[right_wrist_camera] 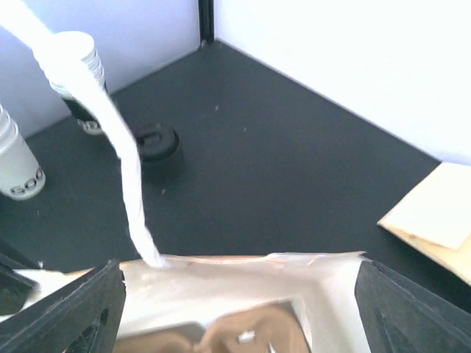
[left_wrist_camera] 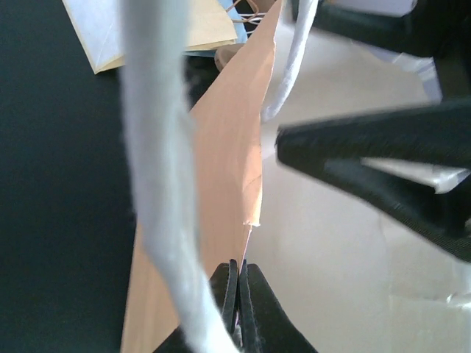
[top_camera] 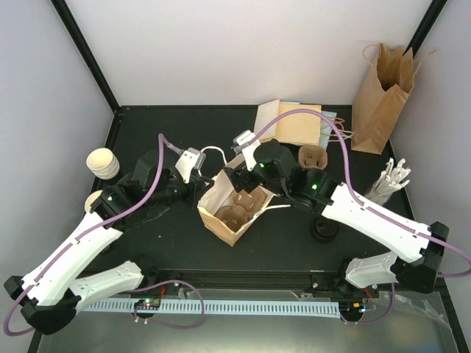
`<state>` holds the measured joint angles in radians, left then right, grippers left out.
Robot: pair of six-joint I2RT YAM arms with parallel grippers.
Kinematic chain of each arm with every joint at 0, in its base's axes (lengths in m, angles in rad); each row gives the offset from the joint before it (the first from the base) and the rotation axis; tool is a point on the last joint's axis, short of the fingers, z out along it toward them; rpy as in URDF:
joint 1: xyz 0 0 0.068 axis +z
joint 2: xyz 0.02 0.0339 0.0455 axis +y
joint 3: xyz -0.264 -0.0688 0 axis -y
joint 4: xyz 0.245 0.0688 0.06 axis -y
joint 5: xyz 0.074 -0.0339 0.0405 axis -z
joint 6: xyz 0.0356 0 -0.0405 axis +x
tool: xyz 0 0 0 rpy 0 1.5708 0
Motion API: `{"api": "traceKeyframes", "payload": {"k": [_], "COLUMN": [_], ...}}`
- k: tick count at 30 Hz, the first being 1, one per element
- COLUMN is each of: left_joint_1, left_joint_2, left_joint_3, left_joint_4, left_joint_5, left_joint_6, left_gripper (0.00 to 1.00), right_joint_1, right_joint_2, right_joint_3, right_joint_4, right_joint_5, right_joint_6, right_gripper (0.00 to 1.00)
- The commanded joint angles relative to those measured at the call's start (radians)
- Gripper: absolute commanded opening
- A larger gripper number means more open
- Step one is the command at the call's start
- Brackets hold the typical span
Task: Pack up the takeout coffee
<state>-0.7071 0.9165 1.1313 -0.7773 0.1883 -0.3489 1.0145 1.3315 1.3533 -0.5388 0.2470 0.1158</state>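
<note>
L pincer (left_wrist_camera: pixel 237 290) is pinched shut on the top edge of the open tan paper bag (top_camera: pixel 213 198). That bag stands upright in the middle of the black surface (top_camera: pixel 280 243). Its white twisted paper handle (left_wrist_camera: pixel 158 184) hangs close in front of the L wrist cam. A brown cardboard cup tray (top_camera: pixel 239 209) sits inside the bag & its round holes show.

R pincer (right_wrist_camera: pixel 243 316) is spread wide just above the bag's mouth, w/ nothing held.

The takeout coffee is outside the bag. The small cream-white paper cups (top_camera: pixel 103 163) stand in a stack at the far L of the surface, well apart from the bag. A second stack of the same kind (right_wrist_camera: pixel 16 158) stands near the first. Both have dark letters low on the side, too blurry to read in full. A round black plastic lid (right_wrist_camera: pixel 156 143) lies flat on the surface near them, not on a cup.

At the back R a tall tan paper bag (top_camera: pixel 383 88) stands upright. Flat tan paper bags (top_camera: pixel 291 121) lie at the back. No words can be read on any bag.
</note>
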Motion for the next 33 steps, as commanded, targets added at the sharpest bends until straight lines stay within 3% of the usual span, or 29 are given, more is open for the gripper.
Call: {"api": "traceKeyframes", "payload": {"k": [1,4,7,11,15,25,33], "left_joint_1": [-0.001,0.0,-0.001,-0.001,-0.001,-0.001,-0.001], "left_joint_2": [-0.005,-0.012,-0.021,-0.024,-0.027,-0.056,-0.05], "left_joint_3": [0.038,0.036,0.037,0.04,0.041,0.036,0.039], "left_joint_4": [0.012,0.018,0.025,0.027,0.039,0.048,0.077], "left_joint_5": [0.026,0.034,0.032,0.029,0.119,-0.018,-0.133], "left_joint_6": [0.058,0.093,0.141,0.209,0.267,0.367,0.569], "left_gripper": [0.02,0.01,0.02,0.02,0.02,0.02,0.02], "right_joint_1": [-0.004,-0.004,-0.006,-0.027,-0.05,-0.097,-0.097], "right_joint_2": [-0.045,-0.072,-0.11,-0.13,-0.124,-0.207,-0.26], "right_joint_3": [-0.008,-0.011,-0.025,-0.017,-0.022,0.032,-0.004], "right_joint_4": [0.102,0.12,0.13,0.081,0.018,-0.197,-0.354], "right_joint_5": [0.084,0.178,0.322,0.377,0.483,0.23,-0.005], "right_joint_6": [0.037,0.089,0.175,0.243,0.28,0.303,0.265], "right_gripper": [0.88,0.88,0.99,1.0,1.0,1.0,1.0]}}
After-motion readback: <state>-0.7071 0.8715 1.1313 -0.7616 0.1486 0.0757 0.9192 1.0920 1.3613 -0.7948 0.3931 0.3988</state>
